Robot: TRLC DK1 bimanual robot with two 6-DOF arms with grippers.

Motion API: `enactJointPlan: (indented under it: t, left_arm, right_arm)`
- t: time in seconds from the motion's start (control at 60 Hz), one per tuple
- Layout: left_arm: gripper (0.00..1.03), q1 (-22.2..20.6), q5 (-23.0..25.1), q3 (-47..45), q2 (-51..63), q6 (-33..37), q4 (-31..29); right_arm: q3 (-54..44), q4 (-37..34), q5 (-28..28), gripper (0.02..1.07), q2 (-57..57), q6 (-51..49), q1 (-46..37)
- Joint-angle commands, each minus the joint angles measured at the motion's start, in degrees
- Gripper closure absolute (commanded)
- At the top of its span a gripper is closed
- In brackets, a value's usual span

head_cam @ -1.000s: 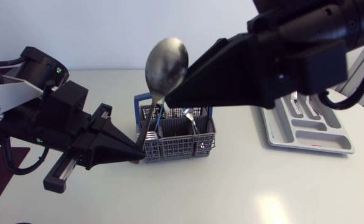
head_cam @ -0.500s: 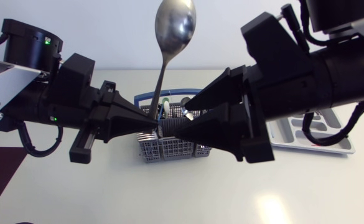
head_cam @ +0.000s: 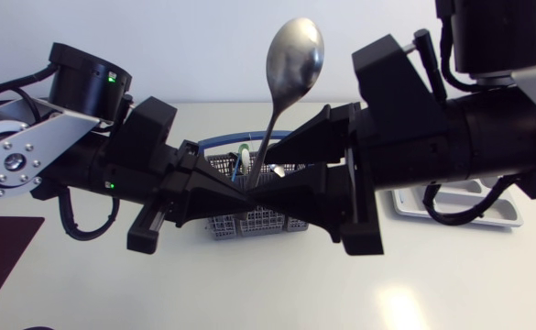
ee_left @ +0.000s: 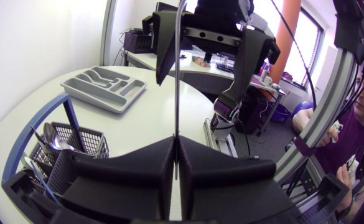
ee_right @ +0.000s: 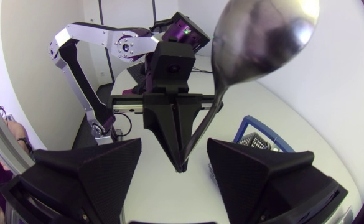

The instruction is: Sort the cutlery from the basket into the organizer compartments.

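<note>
Our left gripper (ee_left: 175,142) pinches the shiny steel spoon (head_cam: 294,53) by its handle, bowl up above the grey mesh basket (head_cam: 249,222) — our right gripper (ee_right: 173,149) gapes empty either side, seemingly for a handover.

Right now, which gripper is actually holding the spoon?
The left gripper: its fingers are closed on the spoon handle. The right gripper is open, fingers spread wide on either side.

The left arm (head_cam: 29,160) is made of silver-grey links with screwed round caps and black joints. A green light (head_cam: 112,78) is set at the 12 o'clock of its black cylinder, and black cables (head_cam: 75,225) are looped at 6 o'clock. The right arm (head_cam: 487,137) is almost wholly black. The left gripper (ee_left: 176,146) and right gripper (ee_right: 172,149) are formed of matte black wedges.
</note>
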Motion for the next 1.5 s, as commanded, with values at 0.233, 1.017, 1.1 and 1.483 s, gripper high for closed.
enactJointPlan:
  t: [0.233,1.017,1.1,1.483]
  left_arm:
    - [1.0,-2.24,0.74,5.49,3.92,-2.53,0.91]
    - [0.99,-3.91,0.66,8.04,7.26,-2.79,1.35]
    - [0.7,-3.64,-0.05,8.22,7.26,-3.06,1.35]
    - [0.09,-3.82,-20.44,11.12,7.0,-4.9,1.79]
  right_arm:
    - [-2.26,2.29,-5.38,0.61,-0.06,-0.49,-5.75]
    - [-0.94,3.52,-8.9,1.01,2.58,1.0,-10.06]
    - [-0.24,2.38,-8.46,1.01,2.58,1.0,-10.14]
    - [3.37,-5.79,-0.81,1.01,3.81,-1.37,-19.99]
